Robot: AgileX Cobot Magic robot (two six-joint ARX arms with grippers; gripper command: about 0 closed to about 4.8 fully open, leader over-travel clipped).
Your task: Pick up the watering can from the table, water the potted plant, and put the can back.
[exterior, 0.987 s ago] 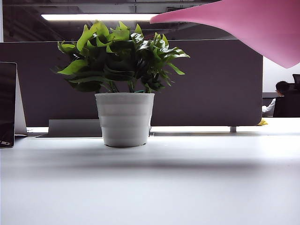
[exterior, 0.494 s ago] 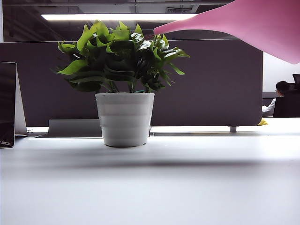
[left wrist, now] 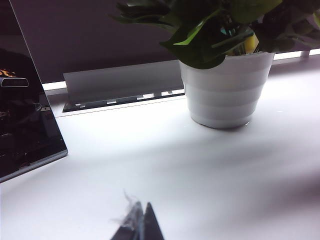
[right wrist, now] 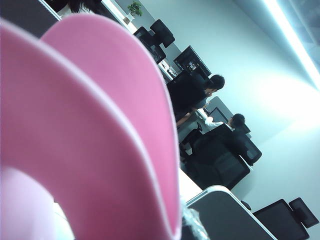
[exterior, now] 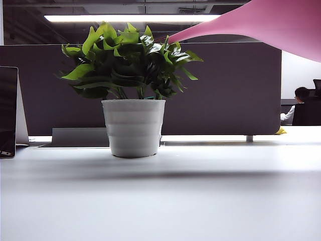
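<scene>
Since a second ago the watering can (exterior: 271,25) has tipped further, its spout tip dipping from level with the ceiling light down to the top leaves of the potted plant (exterior: 131,85), at about one o'clock from the foliage's centre. Nothing else has shifted. The white ribbed pot sits upright on the table (exterior: 160,201), a little left of the middle, and the can's pink body hangs in the air off at two o'clock from it, running out of the exterior view.

The right gripper is not visible from outside, and in its own wrist view the pink can (right wrist: 90,130) fills about the left half — I cannot see the jaws, so I cannot tell how they sit, though the can is off the table and must be carried by that arm. The left gripper (left wrist: 140,225) rests low over the table, well clear of the pot, its two fingertips pressed together, holding nothing.

This looks like the pour itself, roughly halfway through the job. The risk I see is the spout: it is touching or nearly touching the outer leaves on the right side rather than sitting over the pot's middle, so a further tilt could spill past the rim — or push the leaves and nudge the plant.
</scene>
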